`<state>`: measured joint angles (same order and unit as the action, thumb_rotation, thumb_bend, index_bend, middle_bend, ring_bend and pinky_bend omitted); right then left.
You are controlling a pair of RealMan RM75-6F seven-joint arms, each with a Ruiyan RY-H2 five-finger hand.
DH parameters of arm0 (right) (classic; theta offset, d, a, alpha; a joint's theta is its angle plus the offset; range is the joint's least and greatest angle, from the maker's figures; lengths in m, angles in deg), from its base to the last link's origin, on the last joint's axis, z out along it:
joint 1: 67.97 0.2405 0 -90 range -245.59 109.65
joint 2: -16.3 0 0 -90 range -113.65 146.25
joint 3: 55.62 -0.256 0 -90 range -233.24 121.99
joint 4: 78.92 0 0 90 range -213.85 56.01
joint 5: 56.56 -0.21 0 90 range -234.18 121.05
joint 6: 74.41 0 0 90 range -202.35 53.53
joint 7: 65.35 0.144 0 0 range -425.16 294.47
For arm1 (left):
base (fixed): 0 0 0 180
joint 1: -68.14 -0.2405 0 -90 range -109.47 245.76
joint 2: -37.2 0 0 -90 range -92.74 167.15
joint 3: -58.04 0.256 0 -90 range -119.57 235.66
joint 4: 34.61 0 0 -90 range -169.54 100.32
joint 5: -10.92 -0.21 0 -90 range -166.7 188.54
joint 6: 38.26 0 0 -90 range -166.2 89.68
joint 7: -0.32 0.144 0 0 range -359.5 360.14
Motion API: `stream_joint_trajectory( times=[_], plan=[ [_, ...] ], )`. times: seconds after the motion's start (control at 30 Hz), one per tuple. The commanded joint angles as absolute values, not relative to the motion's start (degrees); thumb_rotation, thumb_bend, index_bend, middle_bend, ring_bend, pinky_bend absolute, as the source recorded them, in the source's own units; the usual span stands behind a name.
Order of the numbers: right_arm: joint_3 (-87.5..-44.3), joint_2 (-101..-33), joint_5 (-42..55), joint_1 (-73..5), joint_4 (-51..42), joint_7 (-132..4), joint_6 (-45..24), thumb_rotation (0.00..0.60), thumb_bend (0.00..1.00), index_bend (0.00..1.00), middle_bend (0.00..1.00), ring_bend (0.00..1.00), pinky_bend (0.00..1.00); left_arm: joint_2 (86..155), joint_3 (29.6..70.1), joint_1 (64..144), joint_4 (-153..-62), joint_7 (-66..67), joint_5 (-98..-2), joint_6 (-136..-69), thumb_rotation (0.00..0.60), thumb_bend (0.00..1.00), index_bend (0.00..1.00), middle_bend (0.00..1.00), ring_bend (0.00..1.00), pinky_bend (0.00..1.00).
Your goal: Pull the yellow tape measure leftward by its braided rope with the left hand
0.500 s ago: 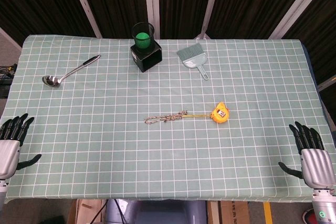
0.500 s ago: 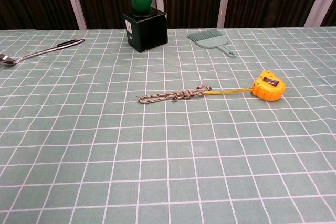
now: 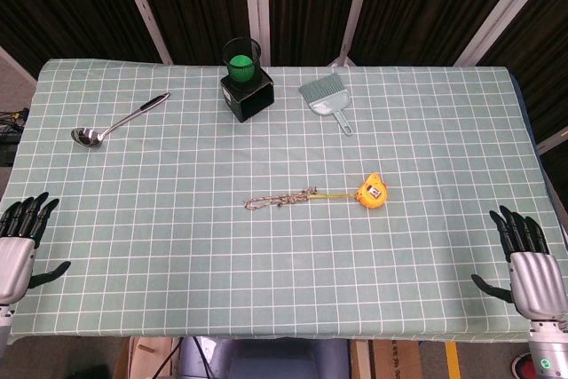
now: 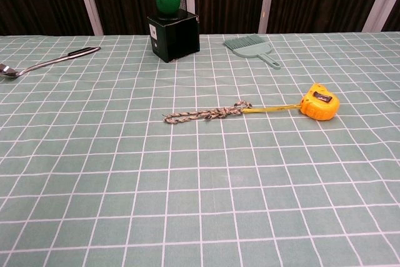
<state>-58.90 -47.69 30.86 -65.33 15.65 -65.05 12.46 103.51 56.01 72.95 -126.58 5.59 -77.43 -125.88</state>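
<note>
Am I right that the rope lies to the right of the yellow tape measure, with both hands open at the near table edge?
Not quite. In the head view the rope lies left of the tape measure. The left hand and right hand are indeed open at the near edge.

Head view looks steeply down; chest view low, nearer; both share table (image 3: 426, 157) (image 4: 94, 154).

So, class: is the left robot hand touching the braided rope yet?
Apart. The head view shows the left robot hand at the table's near-left edge, with bare cloth between it and the braided rope.
</note>
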Motion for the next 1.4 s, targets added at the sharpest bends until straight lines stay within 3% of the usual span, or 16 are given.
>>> stream_joint_trajectory(
  times=[0.03, 0.3, 0.47, 0.83, 1.23, 1.4],
  plan=[
    [-59.0, -47.8, 30.5, -65.3, 15.6, -65.1, 12.2, 0.600, 0.12, 0.00, 0.00, 0.00, 0.00, 103.4, 56.0, 73.2, -126.6, 5.5, -77.4, -125.5, 0.600, 0.00, 0.00, 0.00, 0.00, 0.00],
    [-59.2, -47.6, 29.8, -65.2, 15.8, -64.4, 11.9, 0.600, 0.12, 0.00, 0.00, 0.00, 0.00, 102.3, 55.5, 74.6, -127.4, 6.7, -78.7, -124.7, 0.600, 0.00, 0.00, 0.00, 0.00, 0.00],
    [-59.3, -47.6, 29.3, -65.1, 16.0, -64.0, 11.3, 0.600, 0.12, 0.00, 0.00, 0.00, 0.00, 100.4, 53.9, 78.7, -128.3, 9.2, -79.0, -119.9, 0.600, 0.00, 0.00, 0.00, 0.00, 0.00],
    [-59.6, -47.7, 28.0, -64.6, 16.7, -63.7, 10.0, 0.600, 0.12, 0.00, 0.00, 0.00, 0.00, 99.8, 48.4, 90.5, -132.3, 14.4, -76.2, -106.5, 0.600, 0.07, 0.23, 0.00, 0.00, 0.00],
    [-60.3, -47.5, 25.5, -64.2, 17.1, -61.9, 8.1, 0.600, 0.12, 0.00, 0.00, 0.00, 0.00, 110.1, 44.1, 102.9, -130.8, 25.5, -65.1, -93.2, 0.600, 0.12, 0.38, 0.01, 0.00, 0.00],
    [-60.6, -47.2, 24.4, -64.0, 17.1, -60.9, 7.3, 0.600, 0.12, 0.00, 0.00, 0.00, 0.00, 116.2, 43.4, 107.4, -127.9, 30.1, -60.7, -90.4, 0.600, 0.20, 0.46, 0.03, 0.00, 0.00]
  ],
)
